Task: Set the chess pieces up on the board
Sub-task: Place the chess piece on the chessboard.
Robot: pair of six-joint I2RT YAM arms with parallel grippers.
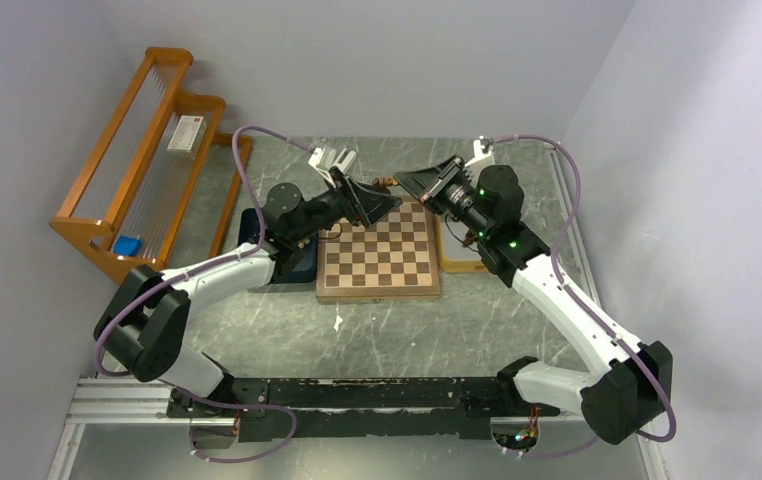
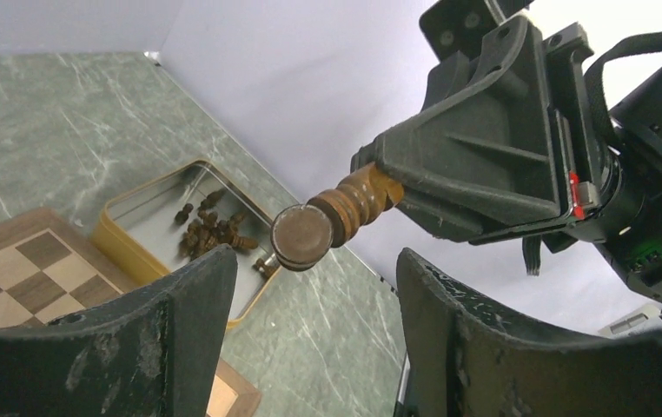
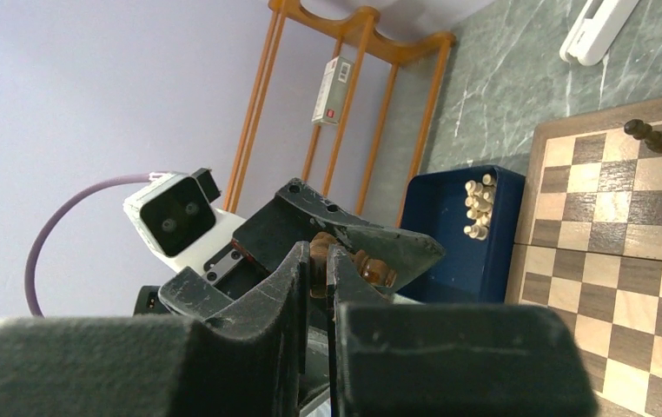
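Item: dark brown piece [image 2: 332, 217], held level in the air at 12 o'clock of the board [image 1: 377, 292], head pinched in the narrow right gripper [image 3: 317, 265], base facing the left gripper [image 2: 314, 269], whose jaws stand wide either side, not touching. Handling, as judged: left should close squarely on the stem near the base, and right release only afterwards.

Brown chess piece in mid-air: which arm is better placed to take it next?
Left, probably. The left gripper, open, faces the free base of the brown piece; the right gripper is shut on its other end.
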